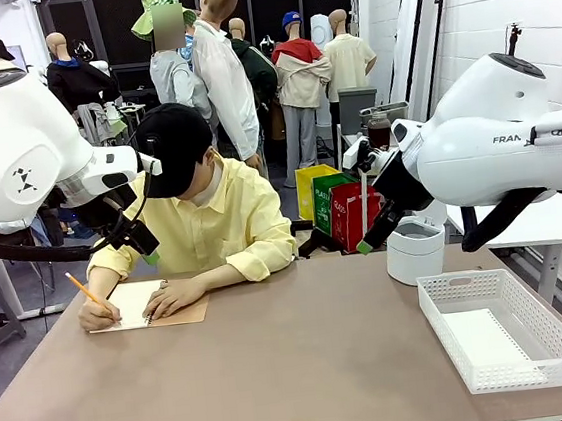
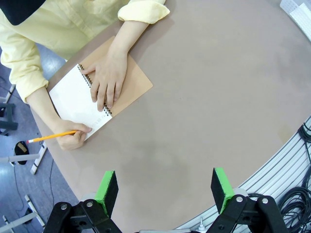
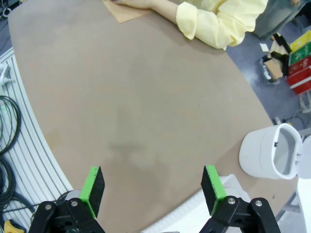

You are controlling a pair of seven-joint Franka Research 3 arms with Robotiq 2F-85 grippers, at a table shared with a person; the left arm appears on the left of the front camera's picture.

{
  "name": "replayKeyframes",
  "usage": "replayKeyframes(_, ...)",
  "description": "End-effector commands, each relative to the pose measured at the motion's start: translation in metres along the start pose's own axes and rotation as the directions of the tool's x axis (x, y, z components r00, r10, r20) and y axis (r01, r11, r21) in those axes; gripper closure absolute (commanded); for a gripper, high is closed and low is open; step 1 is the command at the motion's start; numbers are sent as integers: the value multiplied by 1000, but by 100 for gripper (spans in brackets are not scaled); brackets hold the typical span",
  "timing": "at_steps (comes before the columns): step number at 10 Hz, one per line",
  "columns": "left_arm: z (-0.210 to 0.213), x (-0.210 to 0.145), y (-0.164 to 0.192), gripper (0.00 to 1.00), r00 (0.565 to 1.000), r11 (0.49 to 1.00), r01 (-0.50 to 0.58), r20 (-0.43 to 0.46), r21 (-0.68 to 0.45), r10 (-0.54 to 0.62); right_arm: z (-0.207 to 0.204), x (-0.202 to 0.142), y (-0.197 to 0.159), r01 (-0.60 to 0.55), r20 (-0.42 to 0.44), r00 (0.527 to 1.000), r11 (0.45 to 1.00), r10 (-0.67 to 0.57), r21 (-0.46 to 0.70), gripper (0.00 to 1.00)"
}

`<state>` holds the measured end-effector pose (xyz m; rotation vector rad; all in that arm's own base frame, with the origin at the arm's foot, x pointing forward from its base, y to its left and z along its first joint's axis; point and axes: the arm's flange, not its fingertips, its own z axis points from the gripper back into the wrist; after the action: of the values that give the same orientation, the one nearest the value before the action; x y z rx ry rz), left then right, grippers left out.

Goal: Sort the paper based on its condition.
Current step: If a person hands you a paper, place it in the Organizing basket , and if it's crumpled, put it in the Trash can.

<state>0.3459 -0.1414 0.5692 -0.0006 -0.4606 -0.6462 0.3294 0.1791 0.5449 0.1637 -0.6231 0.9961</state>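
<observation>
Brown desk [image 1: 308, 369] spans the room. At left, the left gripper [image 2: 164, 182] hangs above it with jaws wide apart, empty. Below it a person's hand [image 1: 99, 312] holds a pencil [image 1: 90, 291] on the white page [image 1: 130, 302], paper bound in a spiral notebook [image 1: 186, 311]. Rightward stands a white bin [image 1: 414, 252]. The right arm [image 1: 510, 138] reads "FRAN"; its right gripper [image 3: 152, 177] gapes empty. A white basket [image 1: 470, 286] sits far right.

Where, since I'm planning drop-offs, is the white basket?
Front view: the basket lies on the table, right side, nearer the robot than the white bin.
</observation>
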Motion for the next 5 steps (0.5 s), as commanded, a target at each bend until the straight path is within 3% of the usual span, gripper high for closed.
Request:
replayKeyframes(1,1,0,1,0,1000,1000,0,2,-2,0,0,3,-1,-4,-10,1000,1000,4,10,0)
replayKeyframes(5,1,0,1,0,1000,1000,0,2,-2,0,0,3,-1,-4,-10,1000,1000,4,10,0)
